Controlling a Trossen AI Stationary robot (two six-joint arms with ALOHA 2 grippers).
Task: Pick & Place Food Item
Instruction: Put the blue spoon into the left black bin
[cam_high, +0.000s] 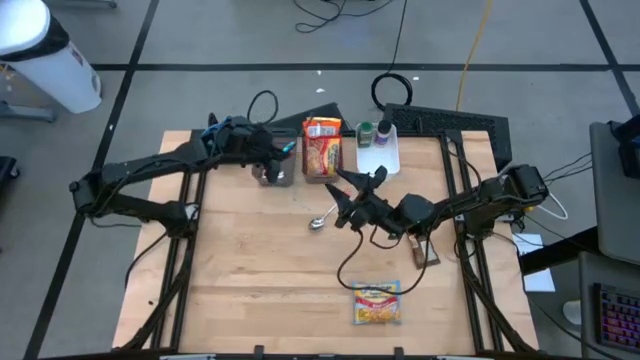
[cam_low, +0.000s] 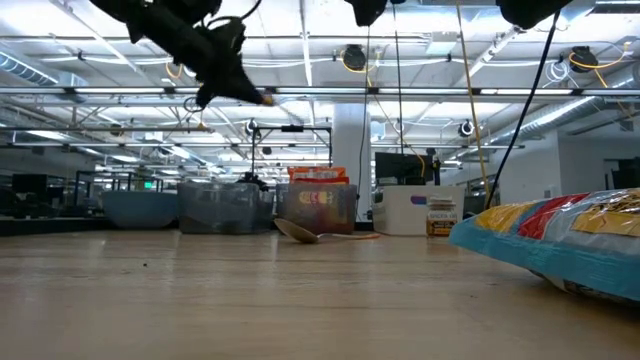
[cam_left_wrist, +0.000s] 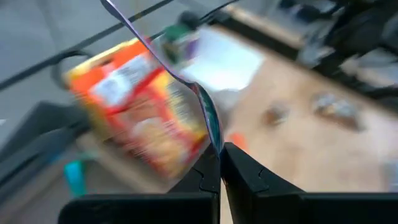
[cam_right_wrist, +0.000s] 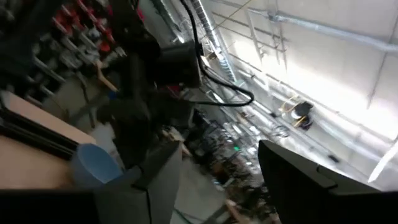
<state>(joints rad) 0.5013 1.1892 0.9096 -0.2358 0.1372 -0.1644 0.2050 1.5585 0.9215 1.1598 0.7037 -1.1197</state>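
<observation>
left gripper (cam_high: 283, 152) pinched shut on the end of a spoon, raised over the far edge beside the orange food box (cam_high: 322, 148). right gripper (cam_high: 352, 192) spread open, holding nothing (mid-table, above the other spoon (cam_high: 319, 222)). yellow snack packet (cam_high: 377, 303) lying at the near edge.

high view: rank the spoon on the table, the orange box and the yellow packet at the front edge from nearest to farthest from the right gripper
From the right gripper, open above mid-table:
1. spoon, just beside it toward the left arm's side.
2. orange box, at the table's back edge.
3. yellow packet, near the front edge.
</observation>
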